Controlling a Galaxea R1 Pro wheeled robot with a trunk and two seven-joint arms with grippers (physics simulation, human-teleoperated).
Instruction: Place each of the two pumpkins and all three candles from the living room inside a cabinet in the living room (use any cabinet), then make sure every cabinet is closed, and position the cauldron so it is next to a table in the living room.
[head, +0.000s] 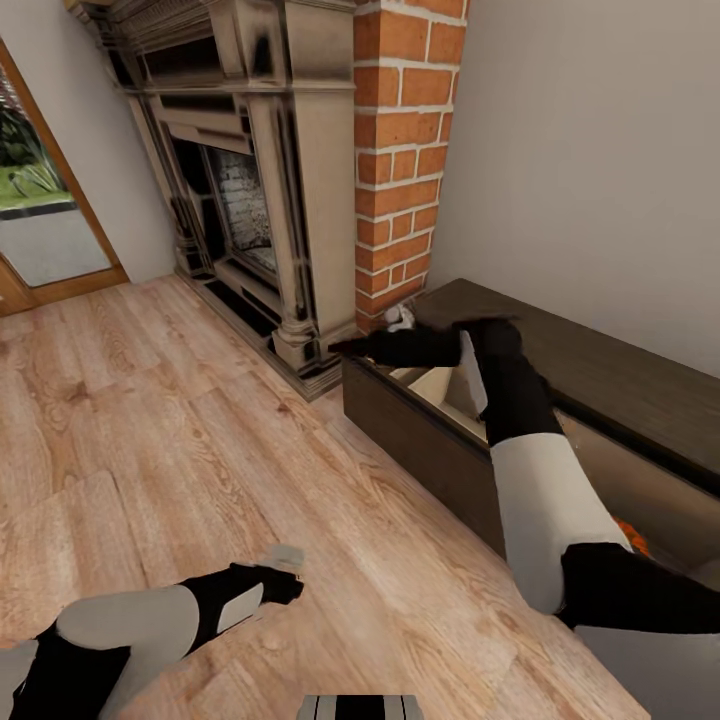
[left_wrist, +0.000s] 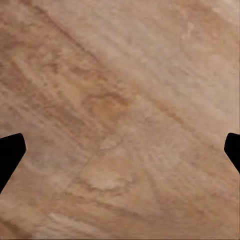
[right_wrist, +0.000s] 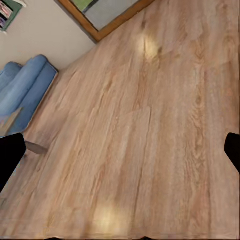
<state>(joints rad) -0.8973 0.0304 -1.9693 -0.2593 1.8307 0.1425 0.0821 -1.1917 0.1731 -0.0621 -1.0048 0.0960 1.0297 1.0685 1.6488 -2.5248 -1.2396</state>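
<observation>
The long dark brown cabinet (head: 600, 370) stands along the right wall with a front drawer (head: 420, 440) pulled out, its beige inside showing. A bit of an orange pumpkin (head: 630, 535) peeks out inside the cabinet behind my right forearm. My right gripper (head: 345, 347) reaches over the drawer's left end toward the fireplace; in its wrist view the right gripper (right_wrist: 120, 155) is open over bare floor with nothing between its fingers. My left gripper (head: 285, 578) hangs low over the floor at lower left, and the left gripper (left_wrist: 120, 155) is open and empty. No candles or cauldron are in view.
A grey stone fireplace (head: 260, 200) and a red brick column (head: 400, 150) stand just left of the cabinet. A glass door (head: 40, 220) is at far left. Wood floor (head: 200, 420) spreads in front. A blue sofa (right_wrist: 25, 90) is in the right wrist view.
</observation>
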